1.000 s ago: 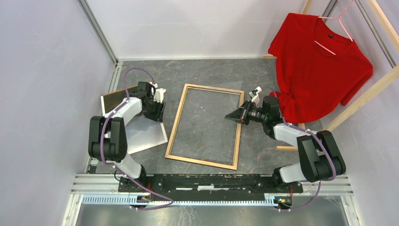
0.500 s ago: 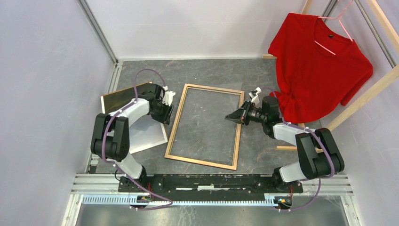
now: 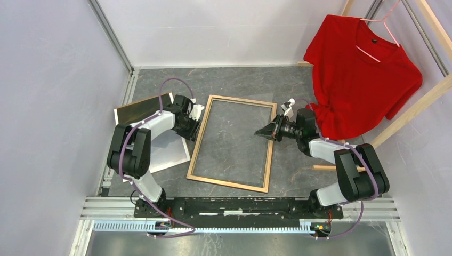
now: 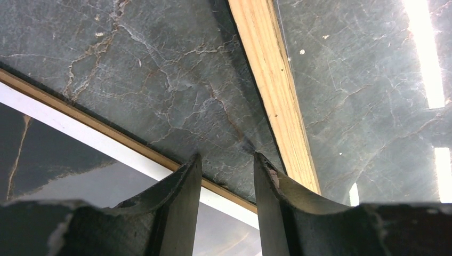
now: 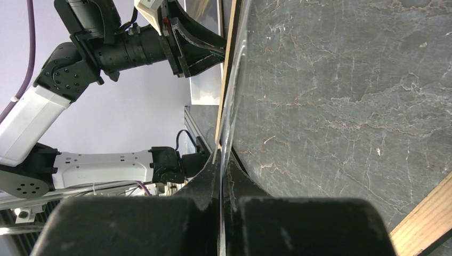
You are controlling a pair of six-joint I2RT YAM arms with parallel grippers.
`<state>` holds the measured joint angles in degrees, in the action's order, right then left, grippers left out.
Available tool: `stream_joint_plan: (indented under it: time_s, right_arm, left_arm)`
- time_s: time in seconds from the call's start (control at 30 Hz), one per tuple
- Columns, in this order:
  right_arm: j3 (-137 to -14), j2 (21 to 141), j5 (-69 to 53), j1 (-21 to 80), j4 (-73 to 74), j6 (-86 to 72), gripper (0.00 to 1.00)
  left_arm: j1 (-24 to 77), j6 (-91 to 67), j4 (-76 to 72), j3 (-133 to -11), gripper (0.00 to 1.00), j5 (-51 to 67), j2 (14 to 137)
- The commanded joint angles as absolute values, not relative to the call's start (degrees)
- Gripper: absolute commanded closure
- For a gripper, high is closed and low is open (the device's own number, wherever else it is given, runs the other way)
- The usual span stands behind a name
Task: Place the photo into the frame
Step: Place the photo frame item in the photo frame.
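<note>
the left gripper (image 4: 226,160) hangs low over the table, its jaws a narrow gap apart with nothing between them, between the photo's white edge and the frame's (image 4: 272,80) left rail. the right gripper (image 5: 223,173) is pinched tight on the edge of the clear sheet (image 5: 236,74) at the frame's right rail. the frame lies flat mid-table, pale wood side up, slightly turned. the photo (image 3: 168,152) lies flat just left of it, partly under the left arm. the table (image 3: 240,80) is dark grey, marble-veined stone. pale walls (image 3: 53,80) close it in. a red t-shirt (image 3: 362,74) hangs on a pink hanger (image 3: 381,24) from a wooden rack (image 3: 410,109) at back right.
</note>
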<state>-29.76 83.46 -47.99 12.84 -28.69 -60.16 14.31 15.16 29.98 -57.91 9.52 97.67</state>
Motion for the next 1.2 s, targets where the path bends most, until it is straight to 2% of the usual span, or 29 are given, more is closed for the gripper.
stream_joint_plan:
  time_s: [0.0,1.17]
  right_arm:
    - [-32.67,82.47,-49.14,12.67,-30.63,-58.71,1.00]
    - [-39.73,83.34,-48.87,15.45,-21.02,-49.10,1.00]
  left_arm:
    - [14.68,15.99,28.87,-58.91,0.52,8.97,98.61]
    - [15.45,16.08,28.70,-58.46,0.54,8.14,98.70]
